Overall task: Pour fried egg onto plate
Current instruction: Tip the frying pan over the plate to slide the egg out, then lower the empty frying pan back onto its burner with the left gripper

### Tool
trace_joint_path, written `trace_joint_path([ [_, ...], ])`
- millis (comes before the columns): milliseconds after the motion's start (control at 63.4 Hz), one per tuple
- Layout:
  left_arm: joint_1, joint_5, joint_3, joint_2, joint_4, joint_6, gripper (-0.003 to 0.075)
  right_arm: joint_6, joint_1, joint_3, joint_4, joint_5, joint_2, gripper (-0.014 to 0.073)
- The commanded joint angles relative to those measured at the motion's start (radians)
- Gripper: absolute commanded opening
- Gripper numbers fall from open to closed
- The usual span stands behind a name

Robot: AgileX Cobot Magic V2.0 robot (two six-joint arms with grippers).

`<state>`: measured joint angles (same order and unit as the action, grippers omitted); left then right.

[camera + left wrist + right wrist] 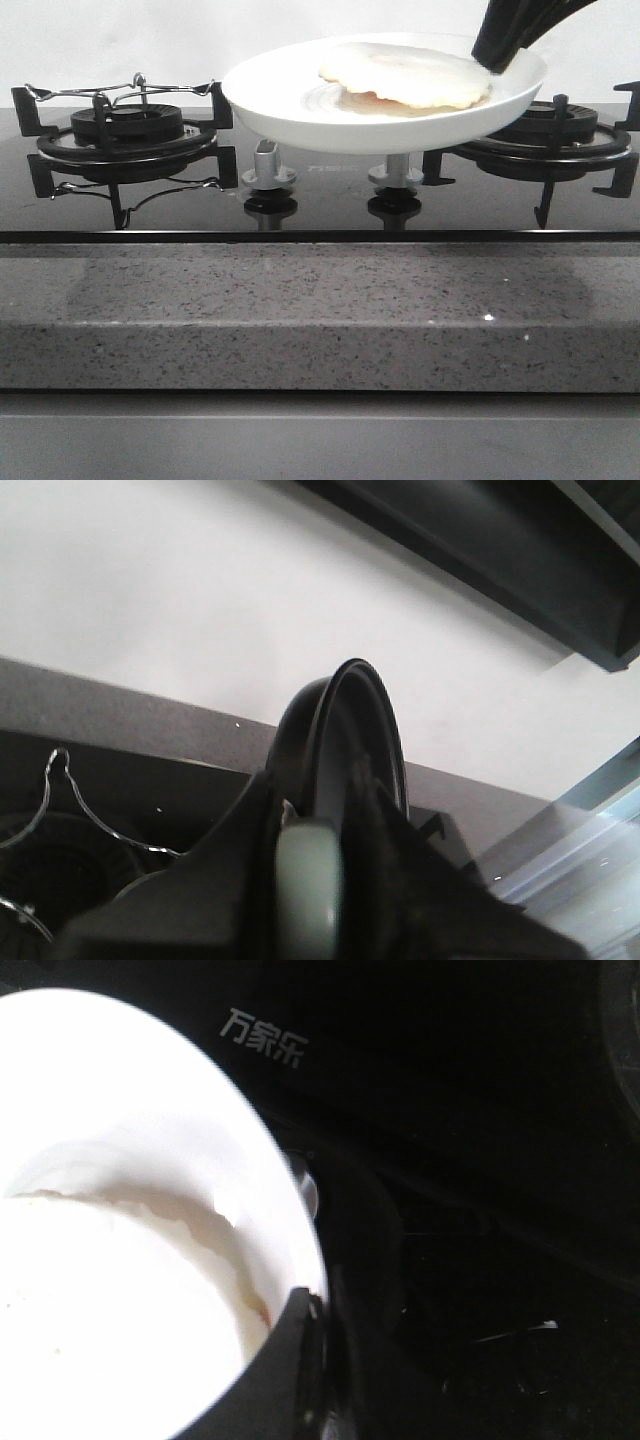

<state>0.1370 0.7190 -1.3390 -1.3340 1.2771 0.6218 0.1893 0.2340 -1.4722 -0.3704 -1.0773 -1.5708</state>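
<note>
I'm holding the round glossy white plate (290,105) by its rim in my right pincer (497,52), clamped shut and raised over the hob, keeping the floppy cream-white fried egg (405,76) resting on it, while my left pincer is gripping the black pan (350,750) on edge.

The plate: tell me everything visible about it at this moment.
The plate is a round, shallow, glossy white dish, held tilted in the air above the stove's knobs. The right gripper clamps its far-right rim. The fried egg lies on it, toward the gripped side.
</note>
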Motion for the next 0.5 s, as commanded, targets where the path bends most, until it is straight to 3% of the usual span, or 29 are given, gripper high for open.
trace_joint_path([
  [0,0.106,0.115,-0.009,-0.045,0.253,0.028,-0.0020,0.005,-0.004,-0.026,-0.037,0.041,0.039,-0.0117],
  [221,0.215,0.216,0.008,-0.224,0.368,0.003,-0.0020,0.005,-0.004,-0.026,-0.037,0.041,0.039,-0.0117],
  [489,0.227,0.308,0.008,-0.367,0.368,-0.012,-0.0020,0.005,-0.004,-0.026,-0.037,0.041,0.039,-0.0117],
])
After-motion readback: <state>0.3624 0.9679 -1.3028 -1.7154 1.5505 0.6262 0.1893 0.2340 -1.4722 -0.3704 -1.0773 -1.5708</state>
